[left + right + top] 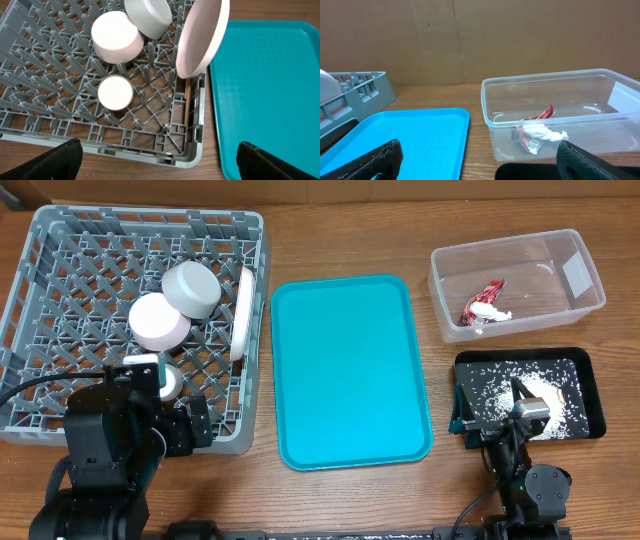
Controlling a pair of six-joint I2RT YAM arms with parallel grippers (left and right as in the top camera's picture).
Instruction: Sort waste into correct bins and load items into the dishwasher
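Note:
The grey dish rack (140, 215) at the left holds an upturned grey bowl (190, 287), an upturned pink bowl (158, 320), a white plate (243, 310) on edge and a small white cup (170, 383). In the left wrist view the chopsticks (188, 102) lie on the rack floor below the plate (200, 37). The clear tub (590, 270) holds the red-and-white wrapper (485, 305). Rice (490, 385) lies in the black tray (596, 400). My left gripper (160, 162) is open and empty above the rack's front right corner. My right gripper (480, 160) is open and empty at the black tray's near left.
An empty teal serving tray (350, 370) lies between the rack and the two bins. Bare wooden table runs along the back and between the trays. A brown wall stands behind the table in the right wrist view.

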